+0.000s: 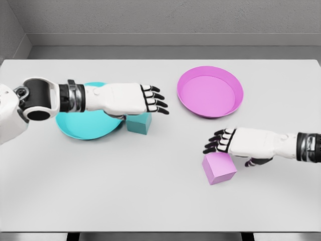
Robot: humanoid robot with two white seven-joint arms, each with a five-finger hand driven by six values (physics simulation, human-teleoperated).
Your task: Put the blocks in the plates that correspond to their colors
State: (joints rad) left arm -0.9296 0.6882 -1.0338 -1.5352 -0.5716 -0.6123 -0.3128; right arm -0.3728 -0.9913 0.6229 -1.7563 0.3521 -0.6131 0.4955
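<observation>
Left hand with fingers extended and apart, holding nothing, over teal plate and teal block at center-left; right hand, fingers loosely spread, just above pink block at lower right; pink plate upper right on tabletop.

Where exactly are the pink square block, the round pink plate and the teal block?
Pink square block [219,169]: head view, on its top face.
Round pink plate [206,95]: head view, on its bare inner floor.
Teal block [139,124]: head view, on its front face.
</observation>
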